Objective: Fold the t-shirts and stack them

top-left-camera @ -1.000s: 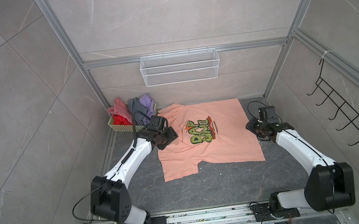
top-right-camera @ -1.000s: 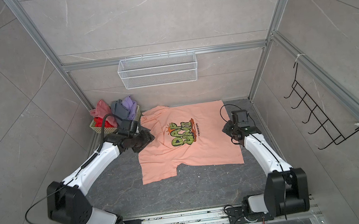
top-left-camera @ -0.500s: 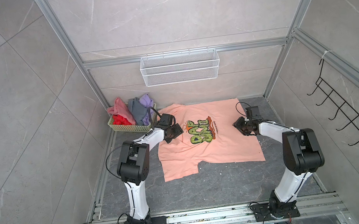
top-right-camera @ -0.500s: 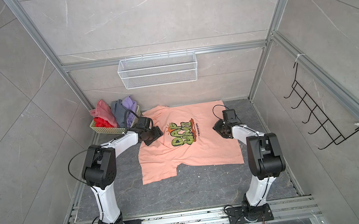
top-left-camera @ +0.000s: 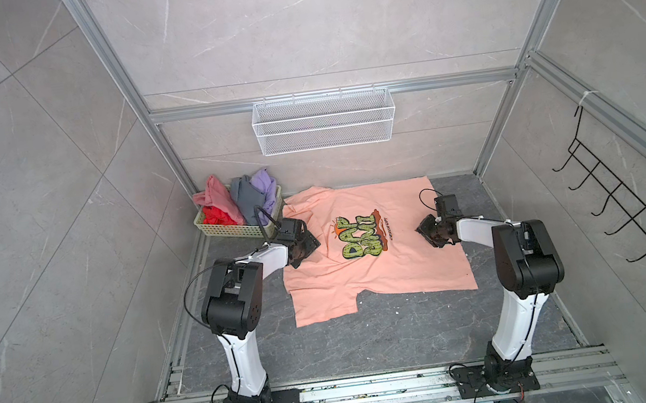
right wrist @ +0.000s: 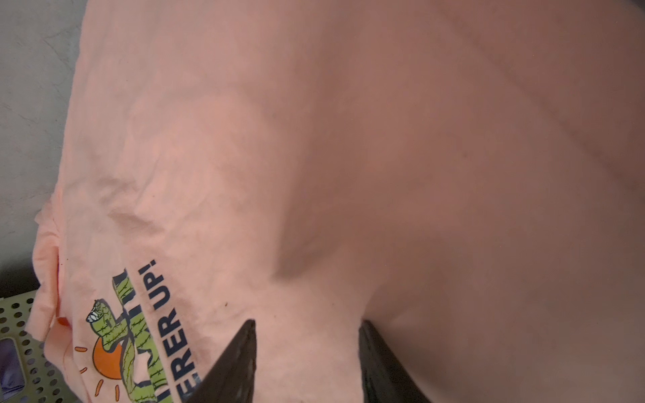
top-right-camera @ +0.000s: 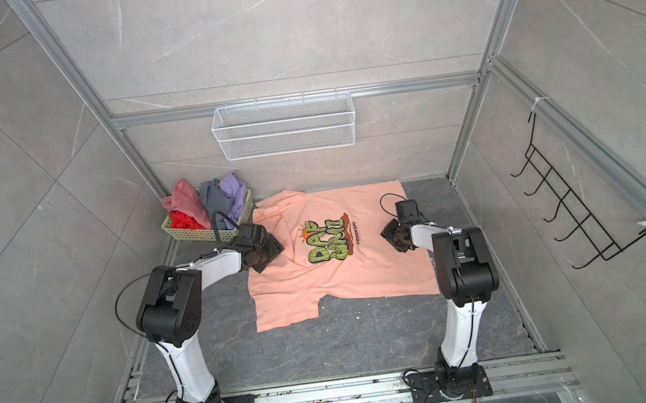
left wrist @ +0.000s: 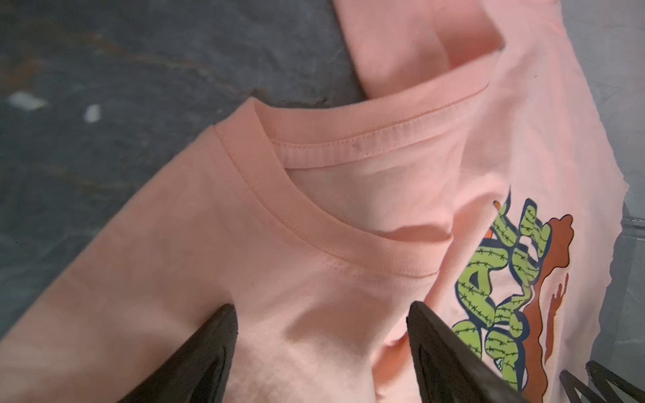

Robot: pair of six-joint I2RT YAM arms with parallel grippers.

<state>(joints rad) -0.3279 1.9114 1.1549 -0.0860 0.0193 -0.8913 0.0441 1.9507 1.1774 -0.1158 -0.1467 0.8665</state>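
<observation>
Peach-orange t-shirt [top-left-camera: 401,272] lies spread print-side up on the dark floor [top-left-camera: 331,352] at the centre of both top views, with its collar [left wrist: 314,230] to the left and its hem to the right. It is light, limp cloth that will sag and crease, so it is probably best pinched at the shoulders and hem corners rather than mid-panel.

The left gripper [top-left-camera: 312,245] sits by the collar, fingers spread apart with nothing between them. The right gripper [top-left-camera: 421,230] sits over the plain lower body, fingers also apart and empty. Whether either set of tips touches the cloth cannot be told.

More t-shirts [top-left-camera: 245,197] are bunched in a basket [top-left-camera: 233,232] at the upper left, their shapes hidden in the heap. The upper sleeve lies rumpled beside the basket.
</observation>
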